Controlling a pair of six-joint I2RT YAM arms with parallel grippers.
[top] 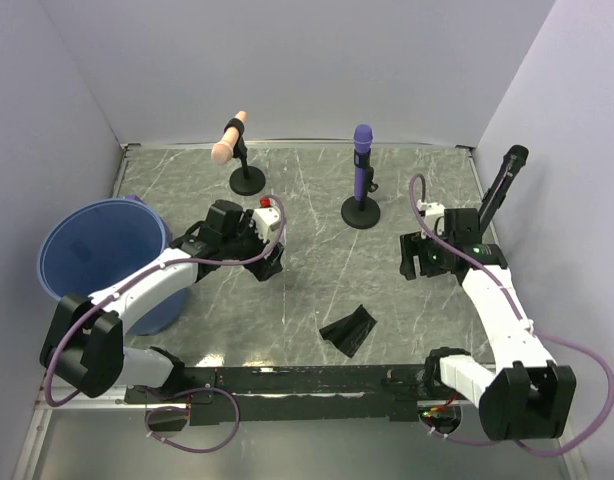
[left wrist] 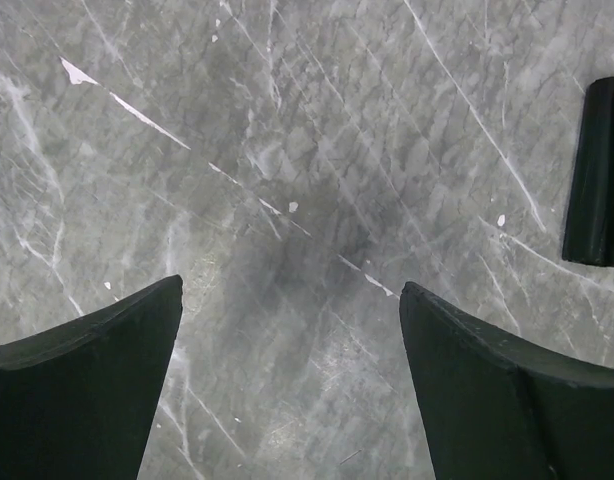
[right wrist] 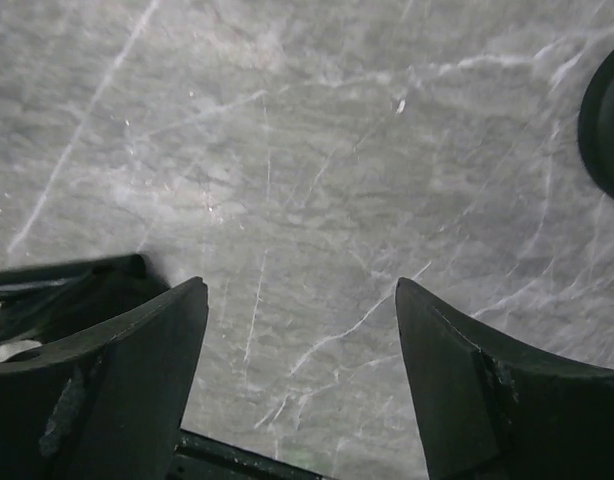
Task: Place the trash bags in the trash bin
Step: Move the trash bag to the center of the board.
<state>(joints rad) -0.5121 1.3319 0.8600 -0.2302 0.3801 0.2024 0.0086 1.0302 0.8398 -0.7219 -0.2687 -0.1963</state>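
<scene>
The blue trash bin (top: 99, 250) stands at the table's left edge, upright and open-topped. One black folded trash bag (top: 349, 329) lies on the marble table near the front middle. A black folded thing at the right edge of the left wrist view (left wrist: 597, 175) looks like this bag. My left gripper (top: 266, 264) is open and empty, right of the bin and up-left of the bag; its fingers frame bare table (left wrist: 291, 284). My right gripper (top: 411, 262) is open and empty over bare table (right wrist: 300, 283), up-right of the bag.
A beige microphone on a black stand (top: 237, 150) and a purple microphone on a stand (top: 362, 170) are at the back. The round black stand base shows in the right wrist view (right wrist: 609, 120). A black stand (top: 502, 185) leans at the right wall. A black rail (top: 307, 380) runs along the front edge.
</scene>
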